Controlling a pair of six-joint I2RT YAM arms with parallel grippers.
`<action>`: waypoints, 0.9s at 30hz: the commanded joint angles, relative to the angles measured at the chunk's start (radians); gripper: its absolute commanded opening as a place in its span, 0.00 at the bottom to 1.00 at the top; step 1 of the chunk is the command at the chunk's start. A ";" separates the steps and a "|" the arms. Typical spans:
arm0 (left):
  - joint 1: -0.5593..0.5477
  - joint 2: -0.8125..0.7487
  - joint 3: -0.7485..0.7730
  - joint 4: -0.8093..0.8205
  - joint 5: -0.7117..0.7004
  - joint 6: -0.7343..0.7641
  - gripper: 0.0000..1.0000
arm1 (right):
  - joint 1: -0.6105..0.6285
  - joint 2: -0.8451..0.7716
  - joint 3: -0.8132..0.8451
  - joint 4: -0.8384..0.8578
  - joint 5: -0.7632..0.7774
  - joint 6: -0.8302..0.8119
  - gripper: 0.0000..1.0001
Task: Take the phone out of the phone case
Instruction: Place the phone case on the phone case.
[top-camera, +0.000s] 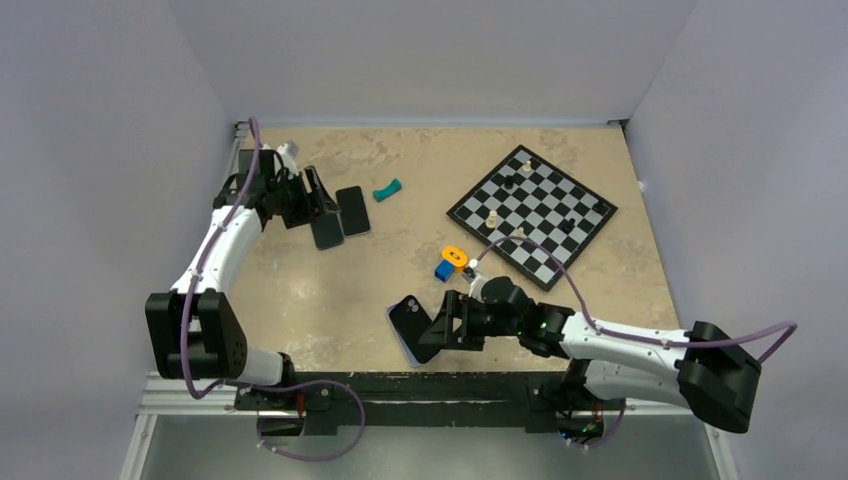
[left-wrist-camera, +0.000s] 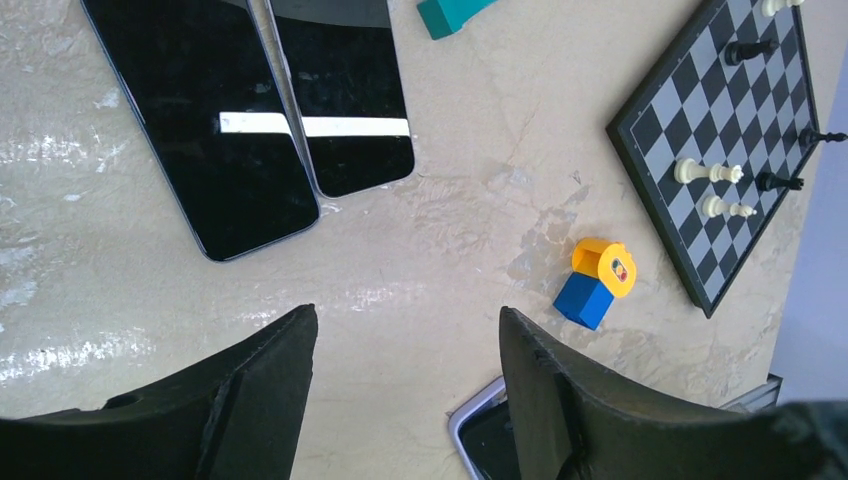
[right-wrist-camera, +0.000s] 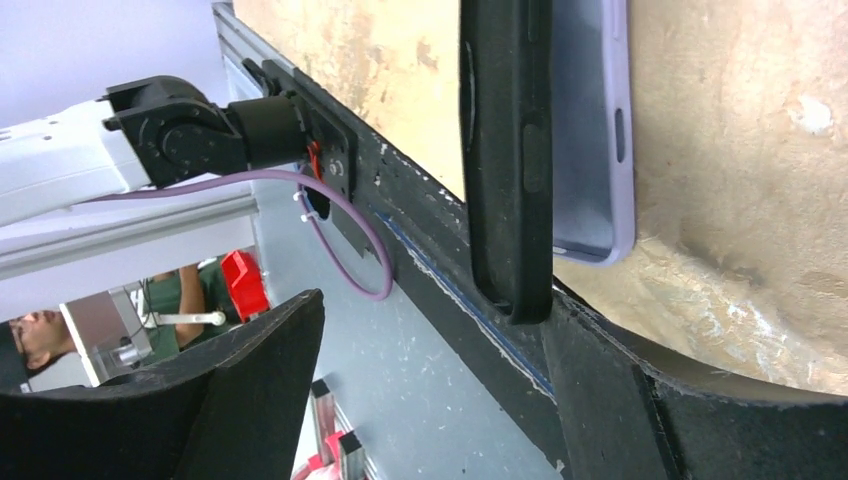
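At 6 o'clock in the overhead view, at the near edge of the counter (top-camera: 330, 300), we find the right gripper (top-camera: 432, 328) with its fingers spread wide, clamped on nothing. An empty black phone (right-wrist-camera: 505, 150) case turns its side edge to the wrist camera and rests against one finger. The lavender phone case (right-wrist-camera: 592, 120) lies just beside it. We cannot tell whether the far end of the phone has left its case.

Toward 12 o'clock sits a blue-and-orange toy block (left-wrist-camera: 597, 282). At 10 o'clock the left gripper (left-wrist-camera: 408, 330) hovers over two bare phones (left-wrist-camera: 200, 120), fingers apart and empty. It is well apart from the work, probably to avoid interference. A chessboard (top-camera: 530, 215) lies at 2 o'clock.
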 joint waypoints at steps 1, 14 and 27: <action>-0.020 -0.087 -0.025 0.035 0.000 0.025 0.71 | -0.010 -0.051 0.066 -0.101 0.047 -0.104 0.83; -0.080 -0.178 -0.054 0.032 -0.081 0.074 0.72 | -0.009 -0.023 0.116 -0.071 -0.143 -0.265 0.84; -0.087 -0.214 -0.055 0.022 -0.092 0.091 0.73 | -0.009 -0.031 0.226 -0.325 -0.062 -0.374 0.85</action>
